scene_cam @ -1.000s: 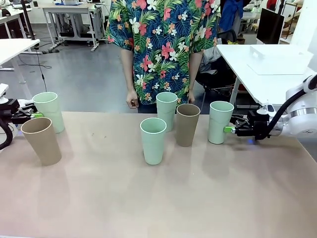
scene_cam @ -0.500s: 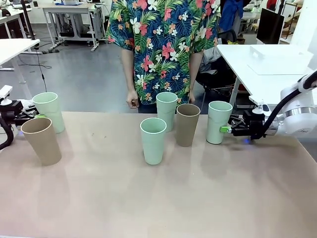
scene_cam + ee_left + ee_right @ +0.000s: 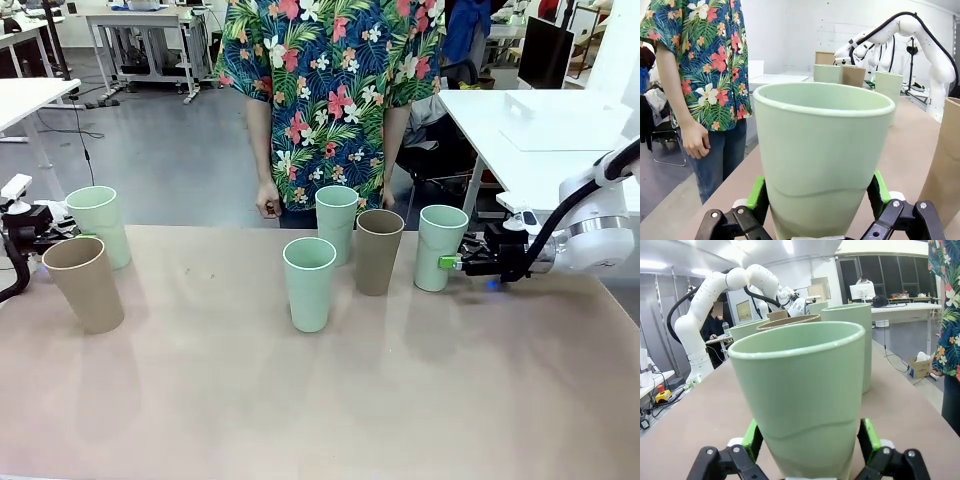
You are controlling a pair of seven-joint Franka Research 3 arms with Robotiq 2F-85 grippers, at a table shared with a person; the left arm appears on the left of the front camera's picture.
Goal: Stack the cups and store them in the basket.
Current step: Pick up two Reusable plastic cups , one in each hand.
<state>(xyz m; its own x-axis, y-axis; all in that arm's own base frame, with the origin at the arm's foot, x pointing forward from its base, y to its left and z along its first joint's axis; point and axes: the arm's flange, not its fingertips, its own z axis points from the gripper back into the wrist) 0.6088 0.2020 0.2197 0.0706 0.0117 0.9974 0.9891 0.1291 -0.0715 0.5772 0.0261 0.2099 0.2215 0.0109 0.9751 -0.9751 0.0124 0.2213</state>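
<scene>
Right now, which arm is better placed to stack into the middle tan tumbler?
Probably right: the right gripper flanks the rightmost mint green tumbler, beside that tan brown tumbler; the left gripper is far off.

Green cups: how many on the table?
4: far-left cup inside the left claw, centre-front cup, centre-back cup, right cup inside the right claw. None appear hidden.

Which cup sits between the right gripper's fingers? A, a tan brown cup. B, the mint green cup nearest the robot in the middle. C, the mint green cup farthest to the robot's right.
C: the right gripper has its green-padded fingers either side of the rightmost mint green cup, pads open around it in the right wrist view.
</scene>
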